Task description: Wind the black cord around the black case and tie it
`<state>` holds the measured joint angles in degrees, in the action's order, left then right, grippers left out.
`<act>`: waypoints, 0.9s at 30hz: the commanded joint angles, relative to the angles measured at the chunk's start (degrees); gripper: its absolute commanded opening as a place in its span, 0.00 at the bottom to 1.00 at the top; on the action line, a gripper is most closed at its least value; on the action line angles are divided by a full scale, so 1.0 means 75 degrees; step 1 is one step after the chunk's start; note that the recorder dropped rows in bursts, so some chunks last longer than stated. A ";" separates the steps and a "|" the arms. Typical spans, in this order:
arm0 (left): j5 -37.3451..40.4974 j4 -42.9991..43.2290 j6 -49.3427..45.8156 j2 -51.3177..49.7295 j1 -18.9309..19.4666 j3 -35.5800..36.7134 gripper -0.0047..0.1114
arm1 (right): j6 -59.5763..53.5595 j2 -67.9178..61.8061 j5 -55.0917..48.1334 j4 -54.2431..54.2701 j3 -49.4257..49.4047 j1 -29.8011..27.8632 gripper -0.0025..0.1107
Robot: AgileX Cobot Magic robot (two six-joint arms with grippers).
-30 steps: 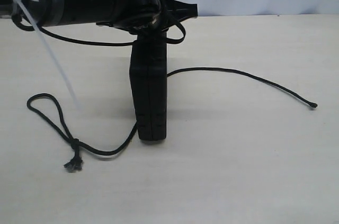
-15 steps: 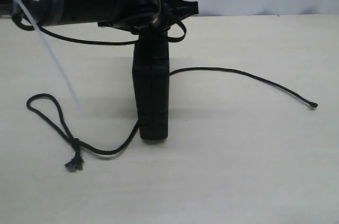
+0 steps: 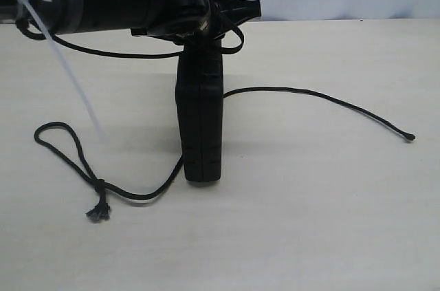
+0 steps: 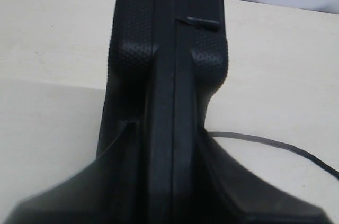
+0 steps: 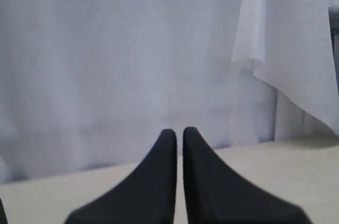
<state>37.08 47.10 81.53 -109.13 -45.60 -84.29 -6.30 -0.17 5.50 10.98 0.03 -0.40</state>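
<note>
Between the fingers of the left gripper (image 4: pixel 167 128) stands the one flat matte black plastic case (image 3: pixel 201 126), clamped on edge at its top; it looks rigid and light. Below that hand, the single thin black braided cord (image 3: pixel 309 93) lies limp on the pale table (image 3: pixel 309 222) and is likely best pinched near its plain tip. The right gripper (image 5: pixel 179 131) is closed and empty.

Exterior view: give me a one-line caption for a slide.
Left gripper holds the case upright on its end, cord lying slack on the table to either side.
</note>
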 commanded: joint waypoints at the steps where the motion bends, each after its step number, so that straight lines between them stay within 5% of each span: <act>1: -0.0430 0.0035 0.0215 -0.0016 -0.0056 -0.0080 0.04 | 0.1162 0.0023 0.0542 0.2328 -0.0005 0.0092 0.06; 6: -0.0430 0.0035 0.0215 -0.0016 -0.0056 -0.0080 0.04 | 0.1069 0.0023 0.0115 0.2722 -0.0005 0.0111 0.06; 19: -0.0482 0.0004 0.0215 -0.0016 -0.0056 -0.0080 0.04 | 0.1920 -0.2496 0.0388 0.0586 0.0272 0.0439 0.06; 22: -0.0436 -0.0009 0.0193 -0.0016 -0.0056 -0.0080 0.04 | 0.4116 -0.3949 0.1708 -0.2116 0.0370 0.1245 0.06; 27: -0.0422 0.0029 0.0162 -0.0016 -0.0056 -0.0080 0.04 | 0.4459 -0.6866 0.2425 -0.2870 0.1453 0.3184 0.06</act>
<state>37.08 47.10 81.64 -109.13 -45.60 -84.29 27.23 -44.87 21.29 -8.93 8.32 18.68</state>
